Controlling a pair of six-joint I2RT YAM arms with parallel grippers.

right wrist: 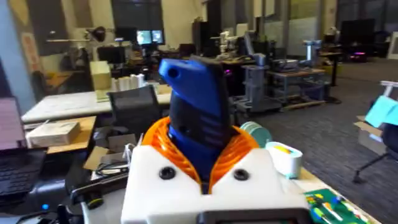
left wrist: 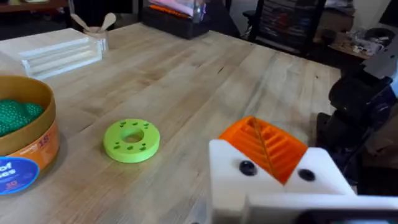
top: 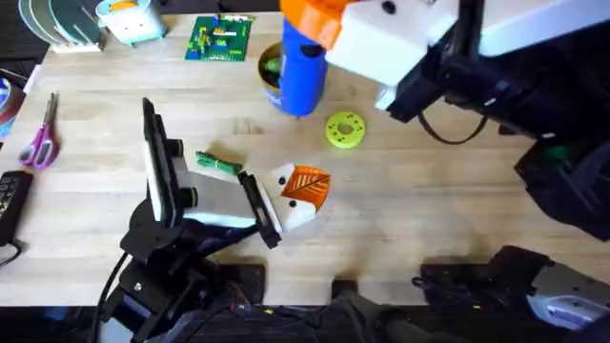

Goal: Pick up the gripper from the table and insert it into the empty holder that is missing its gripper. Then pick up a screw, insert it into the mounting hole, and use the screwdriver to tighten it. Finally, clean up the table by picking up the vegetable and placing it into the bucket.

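The right gripper's (top: 319,29) jaws clamp the upright screwdriver (top: 302,71), tip down.

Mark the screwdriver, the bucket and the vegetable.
screwdriver (top: 303,69), overhead view, middle of the blue body.
bucket (left wrist: 38,149), left wrist view, tan side wall above the blue label.
vegetable (top: 219,163), overhead view, middle of the green stalk lying on the table.
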